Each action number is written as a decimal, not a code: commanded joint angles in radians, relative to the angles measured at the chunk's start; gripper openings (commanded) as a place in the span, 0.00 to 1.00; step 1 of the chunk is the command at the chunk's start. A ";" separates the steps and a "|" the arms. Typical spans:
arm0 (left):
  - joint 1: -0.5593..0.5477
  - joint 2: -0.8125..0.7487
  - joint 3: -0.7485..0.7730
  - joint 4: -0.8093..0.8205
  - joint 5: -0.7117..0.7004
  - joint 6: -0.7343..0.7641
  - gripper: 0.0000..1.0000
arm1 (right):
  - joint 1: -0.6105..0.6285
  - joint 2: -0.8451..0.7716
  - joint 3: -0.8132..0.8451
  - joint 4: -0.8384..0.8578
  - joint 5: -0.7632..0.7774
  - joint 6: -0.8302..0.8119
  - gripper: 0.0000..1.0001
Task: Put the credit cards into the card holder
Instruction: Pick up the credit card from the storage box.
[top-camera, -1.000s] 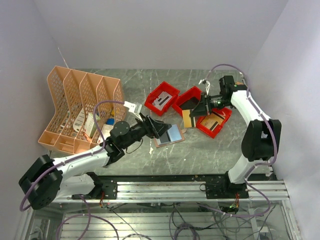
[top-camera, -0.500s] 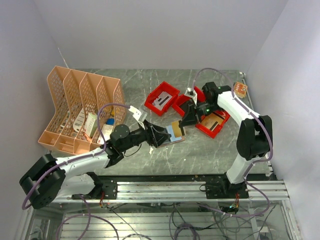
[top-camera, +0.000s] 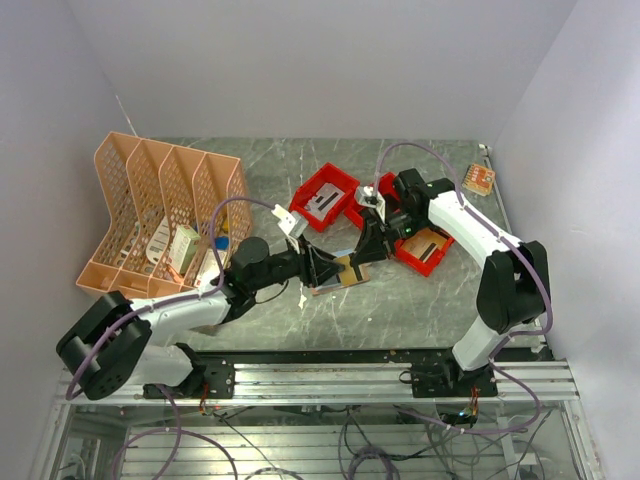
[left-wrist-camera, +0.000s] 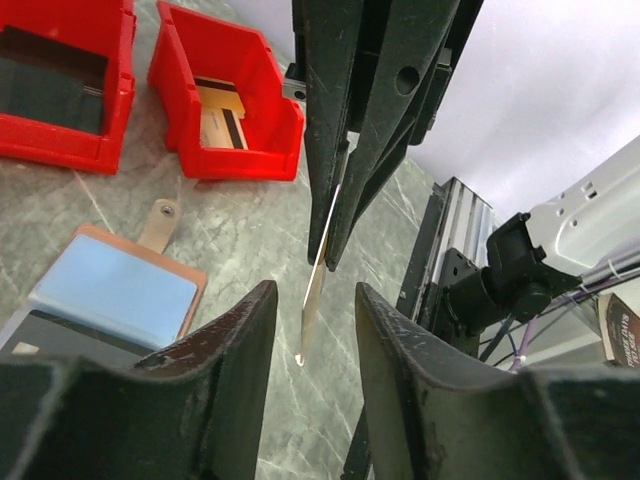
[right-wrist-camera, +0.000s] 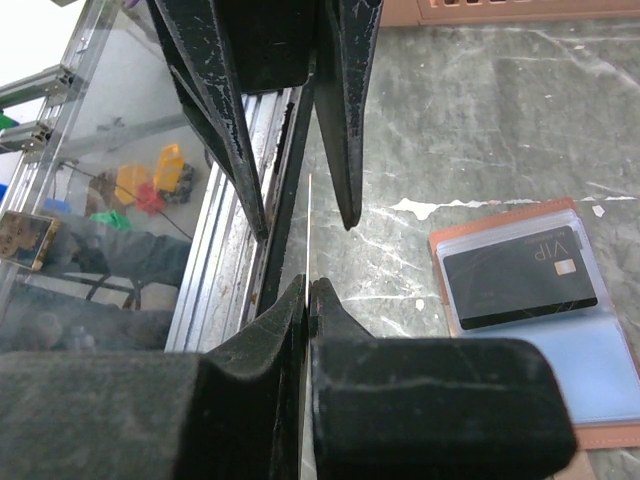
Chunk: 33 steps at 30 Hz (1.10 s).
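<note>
Credit card (right-wrist-camera: 310, 215), centre frame: clamped edge-on by right gripper (right-wrist-camera: 307, 287); left gripper (left-wrist-camera: 314, 300) spread, straddling it. Close squarely on faces before releasing.

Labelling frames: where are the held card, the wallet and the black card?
held card (left-wrist-camera: 311, 312), left wrist view, thin edge.
wallet (left-wrist-camera: 115, 290), left wrist view, blue inner panel.
black card (right-wrist-camera: 520, 277), right wrist view, its face.

Card holder (left-wrist-camera: 157, 225): tan, laid open and flat on the counter, near centre.
Pockets: a black card (right-wrist-camera: 520, 278) and a light blue card (left-wrist-camera: 115, 290) are kept inside.
Third card (left-wrist-camera: 315, 290): upright, edge-on, pinched in the right tool (right-wrist-camera: 308, 285).
</note>
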 joint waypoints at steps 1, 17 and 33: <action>0.010 0.023 0.019 0.106 0.086 -0.008 0.46 | 0.007 -0.011 0.013 -0.023 -0.017 -0.047 0.00; 0.033 0.061 0.013 0.169 0.138 -0.049 0.07 | 0.026 -0.025 -0.016 0.028 -0.003 0.012 0.16; 0.141 0.021 -0.118 0.179 0.167 -0.176 0.07 | -0.077 -0.182 -0.110 0.245 0.181 0.083 0.56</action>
